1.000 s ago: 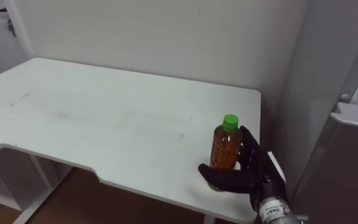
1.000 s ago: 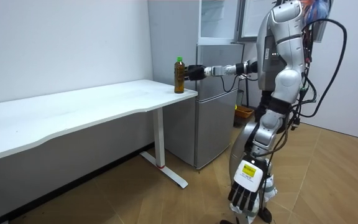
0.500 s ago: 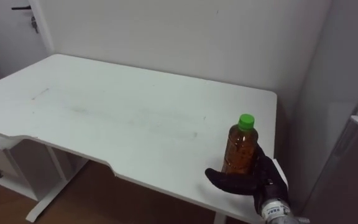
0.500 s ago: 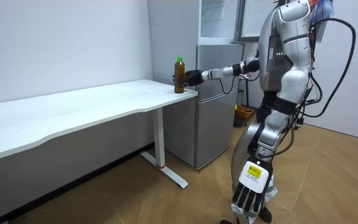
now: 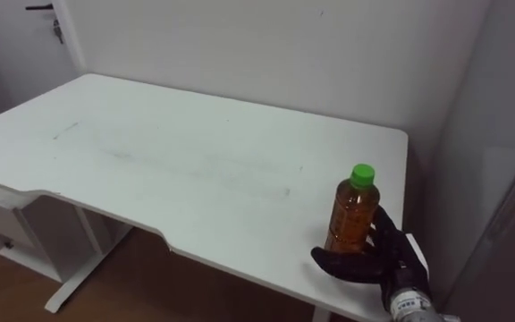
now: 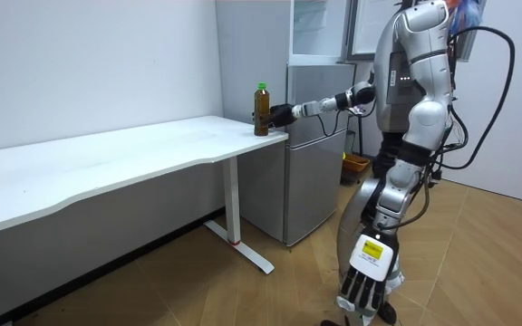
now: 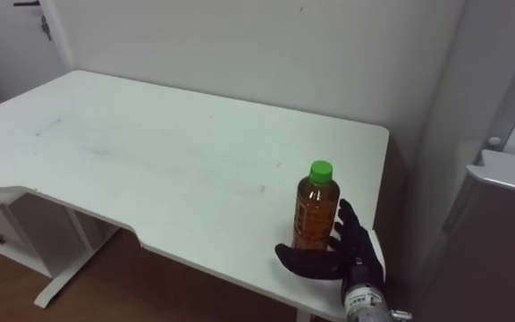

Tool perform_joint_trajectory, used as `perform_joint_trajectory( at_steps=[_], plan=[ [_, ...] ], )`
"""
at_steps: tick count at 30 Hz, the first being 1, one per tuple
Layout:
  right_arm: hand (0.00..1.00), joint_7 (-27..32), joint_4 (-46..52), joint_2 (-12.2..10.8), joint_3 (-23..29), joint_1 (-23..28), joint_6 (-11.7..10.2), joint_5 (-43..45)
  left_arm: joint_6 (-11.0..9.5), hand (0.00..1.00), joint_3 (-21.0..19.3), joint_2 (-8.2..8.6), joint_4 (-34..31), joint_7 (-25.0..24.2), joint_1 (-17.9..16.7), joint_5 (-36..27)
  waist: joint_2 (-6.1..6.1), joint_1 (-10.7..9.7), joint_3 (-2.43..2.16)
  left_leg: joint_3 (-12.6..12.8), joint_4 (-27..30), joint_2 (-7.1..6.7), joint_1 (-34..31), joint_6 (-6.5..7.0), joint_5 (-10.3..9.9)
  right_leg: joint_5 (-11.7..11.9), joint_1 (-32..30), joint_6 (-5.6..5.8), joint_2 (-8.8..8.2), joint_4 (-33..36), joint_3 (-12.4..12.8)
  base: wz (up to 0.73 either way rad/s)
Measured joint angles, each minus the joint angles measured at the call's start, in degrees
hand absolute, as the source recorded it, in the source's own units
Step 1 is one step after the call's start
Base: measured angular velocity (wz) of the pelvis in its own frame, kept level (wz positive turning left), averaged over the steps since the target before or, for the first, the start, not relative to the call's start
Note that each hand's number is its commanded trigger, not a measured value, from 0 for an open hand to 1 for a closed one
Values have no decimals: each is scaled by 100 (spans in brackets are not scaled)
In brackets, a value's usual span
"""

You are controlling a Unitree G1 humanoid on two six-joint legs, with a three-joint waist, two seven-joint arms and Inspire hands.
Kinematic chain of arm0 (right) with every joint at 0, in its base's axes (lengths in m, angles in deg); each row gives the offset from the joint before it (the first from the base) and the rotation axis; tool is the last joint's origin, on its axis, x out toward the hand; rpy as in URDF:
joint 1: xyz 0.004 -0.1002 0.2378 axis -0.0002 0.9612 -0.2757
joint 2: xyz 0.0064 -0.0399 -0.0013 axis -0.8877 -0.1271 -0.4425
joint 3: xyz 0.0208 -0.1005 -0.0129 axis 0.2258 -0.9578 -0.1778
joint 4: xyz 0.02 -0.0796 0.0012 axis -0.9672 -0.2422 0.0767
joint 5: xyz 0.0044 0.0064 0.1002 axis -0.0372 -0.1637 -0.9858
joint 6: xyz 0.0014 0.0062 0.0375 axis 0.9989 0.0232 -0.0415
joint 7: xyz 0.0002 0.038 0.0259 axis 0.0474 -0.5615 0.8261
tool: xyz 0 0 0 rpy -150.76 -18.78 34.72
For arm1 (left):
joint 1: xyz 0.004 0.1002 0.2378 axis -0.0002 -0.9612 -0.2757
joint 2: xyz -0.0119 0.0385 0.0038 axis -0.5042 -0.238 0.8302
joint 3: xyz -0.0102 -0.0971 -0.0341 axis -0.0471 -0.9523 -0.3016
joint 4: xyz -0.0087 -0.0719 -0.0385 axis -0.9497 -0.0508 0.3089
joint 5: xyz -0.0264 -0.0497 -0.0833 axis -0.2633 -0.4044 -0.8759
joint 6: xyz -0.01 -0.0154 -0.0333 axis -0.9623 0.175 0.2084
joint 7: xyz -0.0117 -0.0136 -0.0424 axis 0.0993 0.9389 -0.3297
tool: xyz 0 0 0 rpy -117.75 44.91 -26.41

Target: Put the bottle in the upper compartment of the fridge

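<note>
An amber bottle [image 5: 351, 215] with a green cap stands upright on the white table [image 5: 177, 161], close to its front right corner. My right hand [image 5: 378, 260] is partly closed round the bottle's lower part, the thumb curled across the front and the fingers behind. In the room view I stand beside the grey fridge [image 6: 311, 145] with my right arm stretched out to the bottle [image 6: 261, 109]. My left hand [image 6: 367, 276] hangs low at my side, fingers relaxed.
The fridge's grey side [image 5: 508, 241] rises just right of the table's edge. A white wall runs behind the table. A drawer unit [image 5: 3, 237] sits under the table's left end. Wooden floor lies between table and fridge in the room view.
The eye view has shifted, so the table sits further right in the picture. The bottle stands where it stood. My right hand has moved lower beside it.
</note>
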Motion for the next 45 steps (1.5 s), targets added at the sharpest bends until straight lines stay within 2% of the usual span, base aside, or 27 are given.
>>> perform_joint_trajectory(
  at_steps=[4,7,12,20,26,32,39,45],
  plan=[
    [0,114,-30,105,2,-14,-11,-7,-9,0,97,-2,5,0,1,-1,27,70,18,-11,1,-9,-4,2,1,-10,-39,3,-29,65,-6,0],
    [0,239,-44,117,19,-15,-91,-32,-28,0,99,-3,4,0,3,-1,28,118,17,-35,28,-20,-70,7,4,-24,-112,4,-47,108,-7,0],
    [0,353,-135,170,32,-74,-105,-28,-38,0,99,-4,61,0,4,-3,29,136,18,-36,29,-40,-96,27,17,-36,-157,18,-81,177,0,0],
    [0,750,-169,148,32,-133,-105,70,-110,0,101,-6,66,-11,4,-4,28,164,17,-30,40,-46,-118,44,30,-40,-192,23,-109,219,7,0],
    [0,1040,-166,146,27,-172,-102,70,-103,0,100,-15,35,-10,7,14,27,296,16,-27,39,-45,-125,58,39,-52,-216,33,-134,251,3,0],
    [0,1080,-166,145,-10,-557,-101,76,-102,0,101,-22,32,-17,20,48,14,338,7,-30,28,-47,-181,58,71,-51,-278,29,-137,270,-15,1],
    [0,1055,-166,144,-16,-612,-101,76,-103,0,104,-24,50,-45,17,48,-71,429,11,-42,26,-73,-180,54,77,-51,-257,29,-137,270,-44,1],
    [0,1009,-145,42,-10,-611,-101,300,-100,0,104,-23,105,-112,16,46,-116,437,21,-53,41,-82,-177,63,82,-51,-235,30,-150,288,-64,0]
  ],
)
